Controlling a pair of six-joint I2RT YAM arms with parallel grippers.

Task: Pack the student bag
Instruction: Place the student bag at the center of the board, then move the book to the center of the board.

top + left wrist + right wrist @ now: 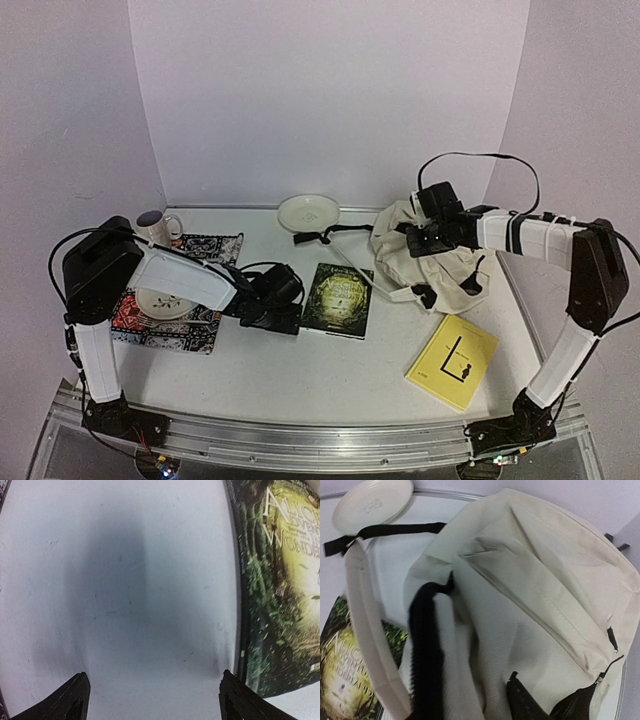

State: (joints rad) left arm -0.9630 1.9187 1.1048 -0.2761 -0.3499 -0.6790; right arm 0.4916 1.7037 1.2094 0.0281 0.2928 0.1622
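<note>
The student bag (432,262) is a cream fabric backpack with black straps, bunched up at the back right of the table. My right gripper (428,236) is at its top, shut on a fold of the fabric. In the right wrist view the bag (545,580) fills the frame, with its dark zipper line (424,650) open; one finger (524,701) shows and the other is hidden under the cloth. My left gripper (283,303) is open and empty, low over the table, just left of a green book (340,299). The book also shows in the left wrist view (282,595).
A yellow book (452,361) lies at the front right. A cream plate (308,212) sits at the back, also seen in the right wrist view (372,502). A mug (154,228) and a saucer (165,302) rest on patterned placemats (190,335) at left.
</note>
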